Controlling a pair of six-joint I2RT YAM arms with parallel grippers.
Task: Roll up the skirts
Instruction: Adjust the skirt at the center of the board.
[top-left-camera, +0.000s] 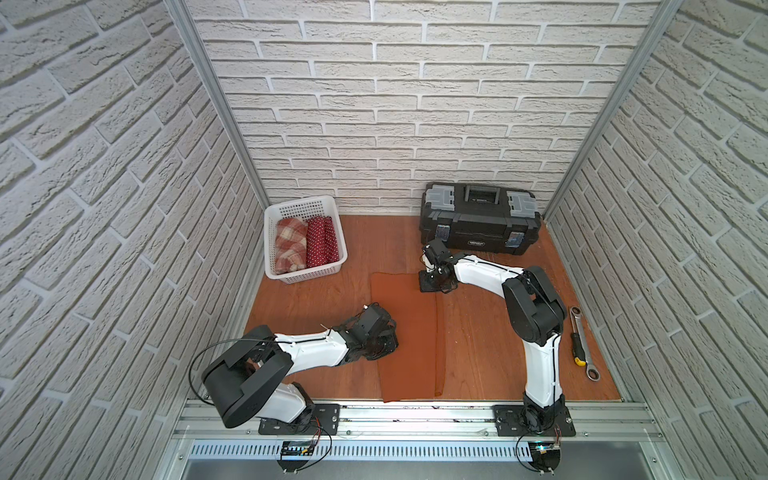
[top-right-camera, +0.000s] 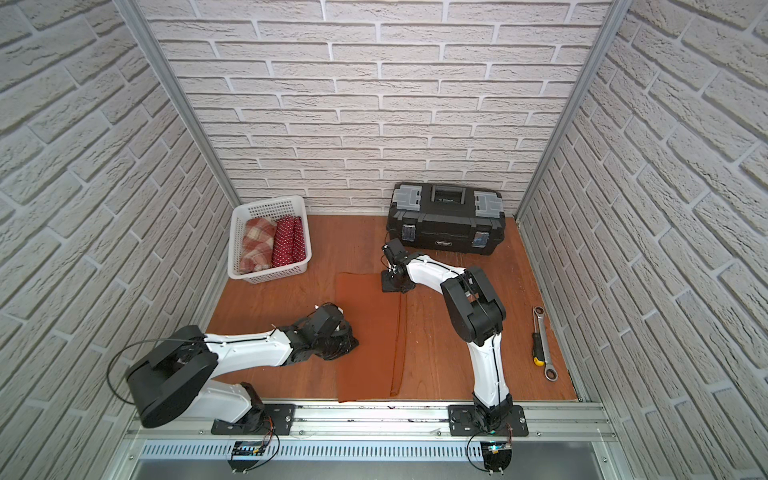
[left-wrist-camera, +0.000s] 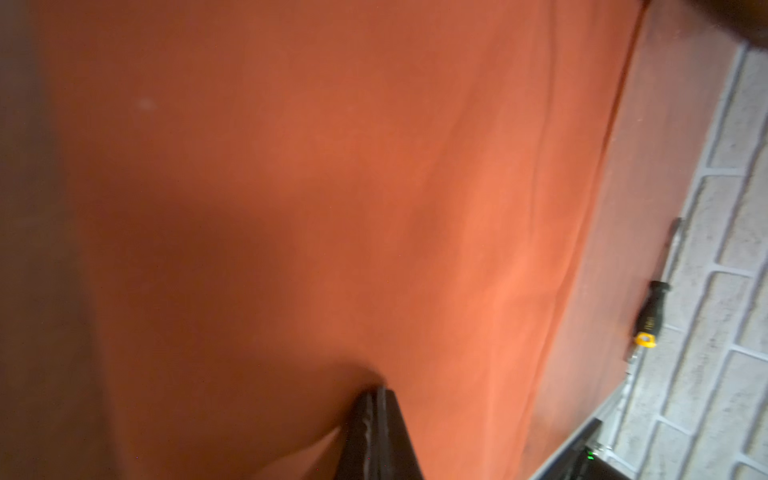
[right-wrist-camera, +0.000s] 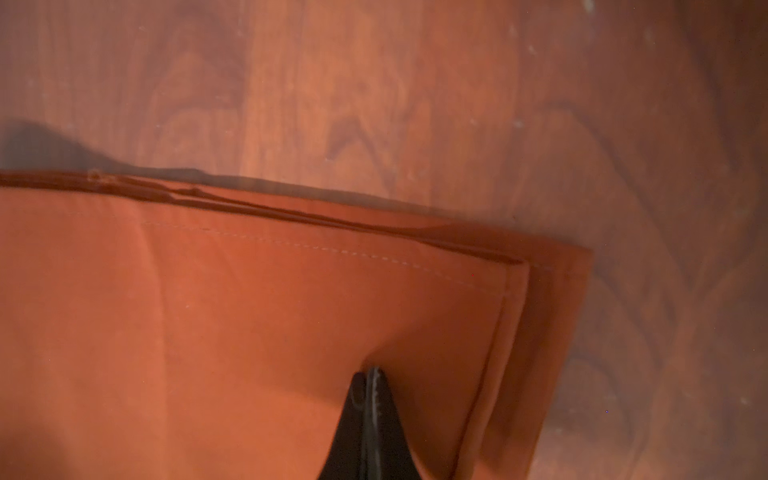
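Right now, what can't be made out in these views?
1. Left gripper, right gripper: tips hidden beneath the gripper bodies in both top views. The wrist views show shut jaws against the rust-orange skirt; pinching or pressing is unclear.
2. Plaid skirt, polka-dot skirt: undersides hidden by the basket wall in both top views.
3. Screwdriver: blurred in the left wrist view.

No legible text; toolbox (top-left-camera: 478, 226) label and screwdriver (left-wrist-camera: 649, 318) marking too small
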